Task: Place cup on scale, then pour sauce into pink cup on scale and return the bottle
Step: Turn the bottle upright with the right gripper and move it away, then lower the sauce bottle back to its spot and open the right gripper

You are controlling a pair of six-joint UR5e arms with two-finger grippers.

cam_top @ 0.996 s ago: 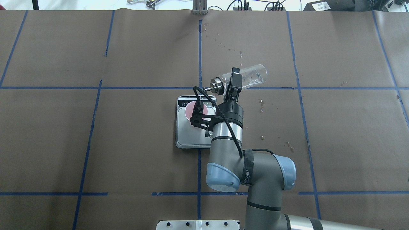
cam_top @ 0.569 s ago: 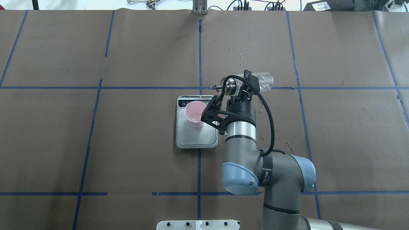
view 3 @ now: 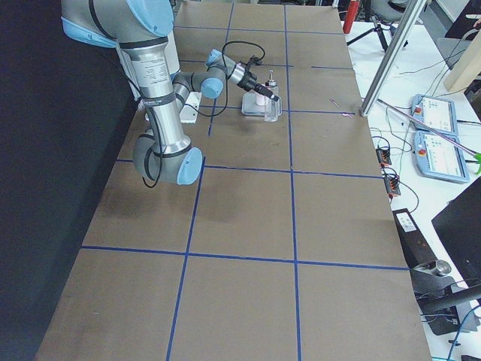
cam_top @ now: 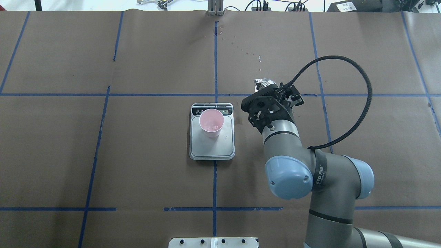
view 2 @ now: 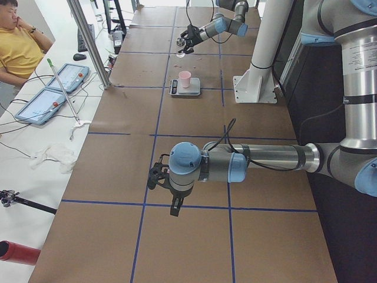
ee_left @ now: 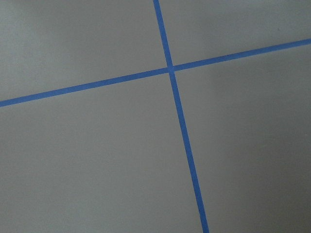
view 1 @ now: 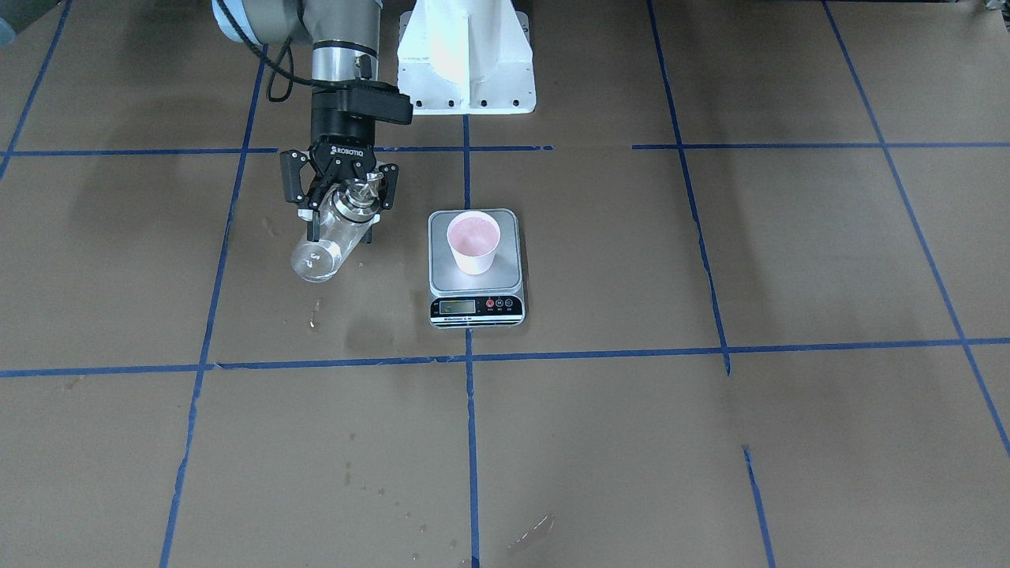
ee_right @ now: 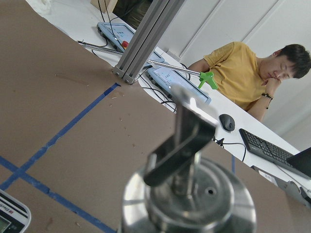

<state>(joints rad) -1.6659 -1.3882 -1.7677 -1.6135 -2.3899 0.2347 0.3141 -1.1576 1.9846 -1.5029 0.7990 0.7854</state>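
The pink cup [view 1: 473, 239] stands upright on the steel plate of the scale [view 1: 476, 309]; both also show in the overhead view, the cup [cam_top: 211, 122] on the scale [cam_top: 212, 150]. My right gripper [view 1: 343, 227] is shut on the clear glass bottle [view 1: 318, 254] and holds it off the table beside the scale, on the robot's right. The bottle is near upright, with its silver cap [ee_right: 189, 199] and spout [ee_right: 187, 127] up. Any sauce in it is too clear to see. My left gripper [view 2: 156, 177] hangs over bare table far from the scale; I cannot tell if it is open.
Droplets [cam_top: 246, 53] and wet spots [view 1: 316, 315] mark the brown paper around the scale. The white robot base [view 1: 465, 55] stands behind the scale. An operator [view 2: 17, 47] sits at a side desk beyond the table's far edge.
My right arm has swung the bottle away from over the cup to the robot's right and turned it from tipped toward the cup to nearly upright. The cup is now uncovered.
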